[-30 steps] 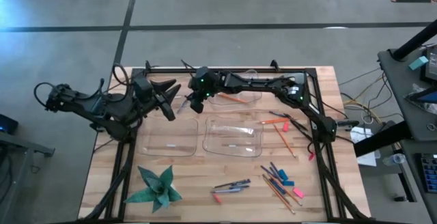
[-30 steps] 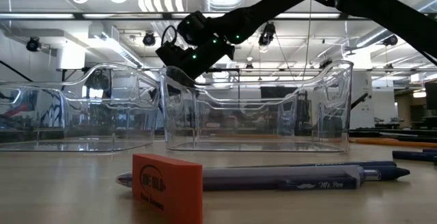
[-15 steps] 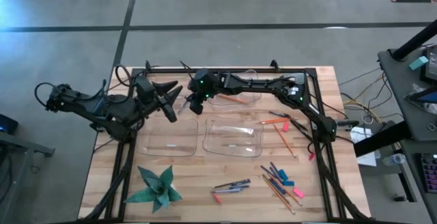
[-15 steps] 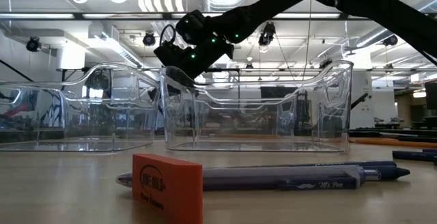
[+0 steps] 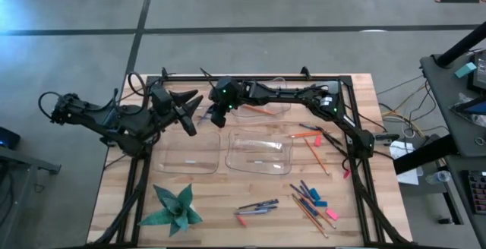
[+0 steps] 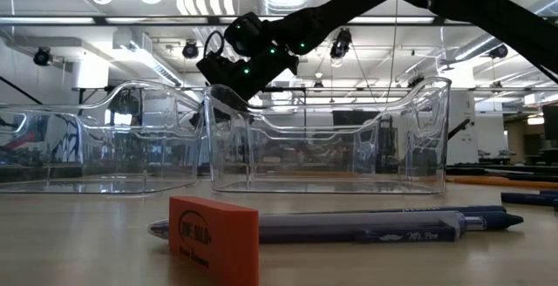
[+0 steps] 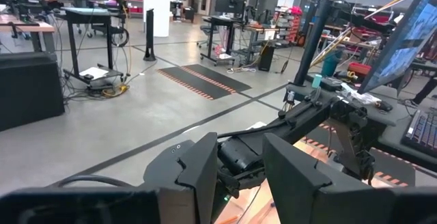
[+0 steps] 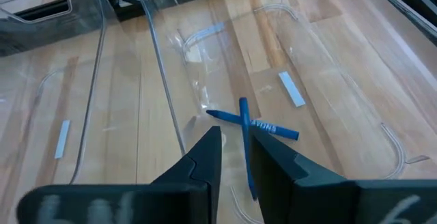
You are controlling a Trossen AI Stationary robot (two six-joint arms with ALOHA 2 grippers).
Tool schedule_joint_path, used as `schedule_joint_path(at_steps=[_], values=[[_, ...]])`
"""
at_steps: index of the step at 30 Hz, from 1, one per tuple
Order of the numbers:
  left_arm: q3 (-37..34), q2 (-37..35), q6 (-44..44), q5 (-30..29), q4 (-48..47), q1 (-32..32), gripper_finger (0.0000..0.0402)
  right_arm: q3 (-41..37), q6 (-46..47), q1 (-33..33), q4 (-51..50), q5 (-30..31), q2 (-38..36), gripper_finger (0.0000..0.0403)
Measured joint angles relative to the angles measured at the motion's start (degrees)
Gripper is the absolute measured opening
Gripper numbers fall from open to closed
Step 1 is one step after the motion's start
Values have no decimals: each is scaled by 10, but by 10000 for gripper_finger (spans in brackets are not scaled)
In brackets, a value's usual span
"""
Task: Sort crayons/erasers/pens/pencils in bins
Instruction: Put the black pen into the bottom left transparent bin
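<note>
My right gripper [image 5: 217,117] [image 8: 234,132] hangs open over a clear bin [image 8: 321,138] at the far left of the bin group. One blue crayon [image 8: 256,124] lies on that bin's floor. A second blue crayon [image 8: 245,145] crosses it and runs down through the gap between my fingers. My left gripper [image 5: 184,111] [image 7: 240,152] waits open, level, above the table's left side with nothing between its fingers. An orange pencil [image 5: 258,108] lies in the far right bin [image 5: 279,106]. My right gripper has the second blue crayon's near half [image 8: 250,176] in the gap between its fingers, close along the inner side of one finger. Whether the crayon touches that finger I cannot tell. The fingers slant down into the bin from the table's right.
Two more clear bins [image 5: 186,156] [image 5: 260,152] stand nearer. Loose pens [image 5: 258,206], pencils [image 5: 310,215], crayons [image 5: 307,191] and erasers [image 5: 331,215] lie at the near right. A green leafy plant [image 5: 175,209] sits near left. An orange eraser [image 6: 214,238] lies by the low camera.
</note>
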Motion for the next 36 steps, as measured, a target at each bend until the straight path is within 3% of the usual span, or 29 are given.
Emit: schedule_joint_path(at_steps=[11, 23, 30, 36], values=[[0, -3, 1, 0, 0, 0, 105, -1, -22, -7, -82, 6, -67, 76], [0, -7, 5, 35, 0, 0, 105, -21, -42, -8, -331, 116, -216, 80], [0, -23, 14, 39, 0, 0, 105, -137, 31, -7, -461, 124, -337, 91], [0, -40, 35, 41, 0, 0, 105, -291, 156, 0, -480, 135, -450, 91]])
